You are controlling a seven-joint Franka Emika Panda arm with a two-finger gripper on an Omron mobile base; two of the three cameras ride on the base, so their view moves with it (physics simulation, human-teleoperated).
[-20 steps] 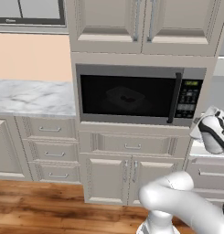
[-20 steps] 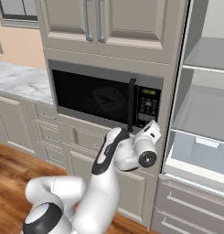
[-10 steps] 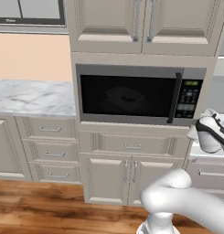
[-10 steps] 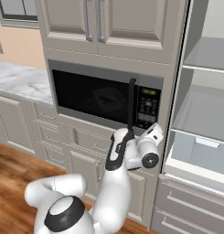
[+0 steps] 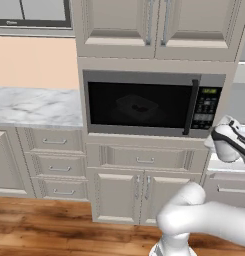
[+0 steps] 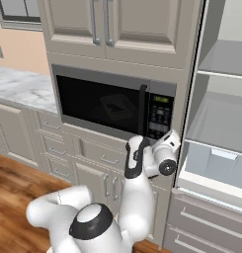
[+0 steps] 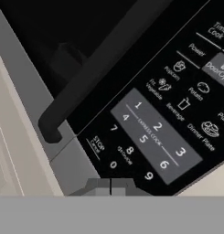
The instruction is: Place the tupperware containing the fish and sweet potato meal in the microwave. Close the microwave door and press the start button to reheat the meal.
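The microwave is built in under the upper cabinets. Its door is closed, and the black bar handle stands upright next to the keypad. Through the dark glass the tupperware shows faintly inside; the meal in it is too dim to make out. My gripper is shut with nothing in it. It sits close in front of the keypad's lower number keys, with the handle's lower end to one side. My white hand hangs just below the keypad.
A marble counter runs left of the microwave. Drawers and cabinet doors lie below it. Open white shelves stand to the right. Wood floor lies in front.
My hand has crept slightly closer to the keypad, and the arm's elbow has shifted. The microwave door has stayed closed.
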